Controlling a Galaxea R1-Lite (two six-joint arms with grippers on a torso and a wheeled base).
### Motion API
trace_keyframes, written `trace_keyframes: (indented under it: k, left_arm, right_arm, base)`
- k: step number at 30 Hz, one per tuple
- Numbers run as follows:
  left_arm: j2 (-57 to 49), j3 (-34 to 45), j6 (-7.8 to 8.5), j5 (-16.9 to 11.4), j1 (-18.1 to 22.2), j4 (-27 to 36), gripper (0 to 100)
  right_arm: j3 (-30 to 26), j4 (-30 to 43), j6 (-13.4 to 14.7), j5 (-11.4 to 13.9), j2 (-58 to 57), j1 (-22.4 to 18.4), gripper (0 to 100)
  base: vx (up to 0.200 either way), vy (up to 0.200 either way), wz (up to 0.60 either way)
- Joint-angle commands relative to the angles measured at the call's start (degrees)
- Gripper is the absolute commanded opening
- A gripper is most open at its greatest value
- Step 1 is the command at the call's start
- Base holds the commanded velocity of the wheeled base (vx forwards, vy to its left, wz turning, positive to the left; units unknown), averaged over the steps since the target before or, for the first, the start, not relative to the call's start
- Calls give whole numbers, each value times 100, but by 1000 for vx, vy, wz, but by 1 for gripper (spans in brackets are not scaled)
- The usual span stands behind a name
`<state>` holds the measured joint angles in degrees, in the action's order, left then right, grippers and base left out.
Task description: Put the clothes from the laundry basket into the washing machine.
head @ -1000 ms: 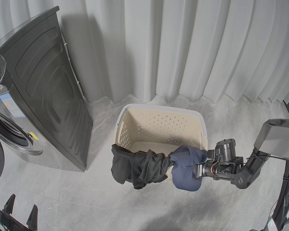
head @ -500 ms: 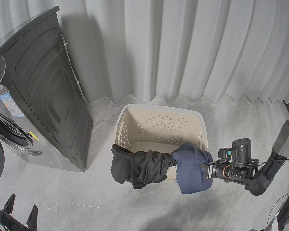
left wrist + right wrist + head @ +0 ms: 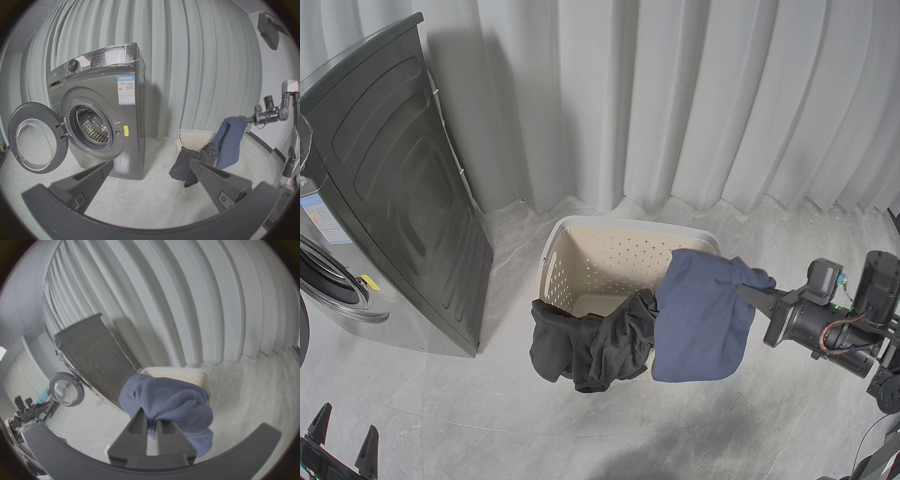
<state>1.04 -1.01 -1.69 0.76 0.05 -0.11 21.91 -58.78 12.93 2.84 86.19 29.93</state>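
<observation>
My right gripper (image 3: 747,289) is shut on a blue garment (image 3: 700,319), which hangs in the air over the right front corner of the cream laundry basket (image 3: 631,224). From the wrist, the fingertips (image 3: 141,418) pinch a fold of the blue cloth (image 3: 168,399). A dark grey garment (image 3: 594,347) is draped over the basket's front rim, and its upper end touches the blue one. The grey washing machine (image 3: 394,187) stands at the left with its round door (image 3: 34,139) swung open and the drum (image 3: 90,126) exposed. Low at the near left, my left gripper (image 3: 347,422) is open and holds nothing.
White curtains (image 3: 675,94) hang behind the basket and the machine. Pale stone floor (image 3: 506,406) lies bare between the machine, the basket and my left gripper. The machine's open door juts out over the floor on its left side.
My right gripper has risen and pulled back to the right, lifting the blue garment off the basket's rim so that it hangs spread out. The dark garment's end was drawn up slightly. The left arm stayed still.
</observation>
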Motion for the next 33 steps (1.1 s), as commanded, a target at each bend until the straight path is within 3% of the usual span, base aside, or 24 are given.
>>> trace_keyframes:
  k: [1, 3, 4, 6, 12, 21, 30, 33]
  left_arm:
    - [-86, 101, -6, -5, 4, -7, 100]
    - [-86, 101, -33, -14, 4, -7, 100]
    - [-86, 101, -41, -14, 4, -7, 100]
    - [-86, 101, -33, -23, 4, -7, 100]
    - [-86, 101, -50, -32, 4, -7, 100]
    - [-86, 101, -59, -23, 4, -7, 100]
    - [-86, 101, -68, -23, 4, -7, 100]
    - [-86, 101, -77, -23, 4, -7, 100]
  right_arm:
    - [332, 174, -221, -3, -1069, 391, 0]
    - [393, 280, -371, 6, -1183, 426, 0]
    - [376, 350, -590, 59, -1359, 444, 0]
    - [332, 350, -678, 85, -1482, 444, 0]
    - [349, 288, -696, 278, -1658, 444, 0]
    - [402, 271, -696, 305, -1667, 444, 0]
    - [244, 297, -722, 358, -1614, 444, 0]
    - [244, 306, -705, 358, -1587, 453, 0]
  base:
    - [0, 0, 0]
    - [0, 0, 0]
    - [0, 0, 0]
    - [0, 0, 0]
    - [-100, 0, 0]
    - [-200, 0, 0]
    - [0, 0, 0]
    - [0, 200, 0]
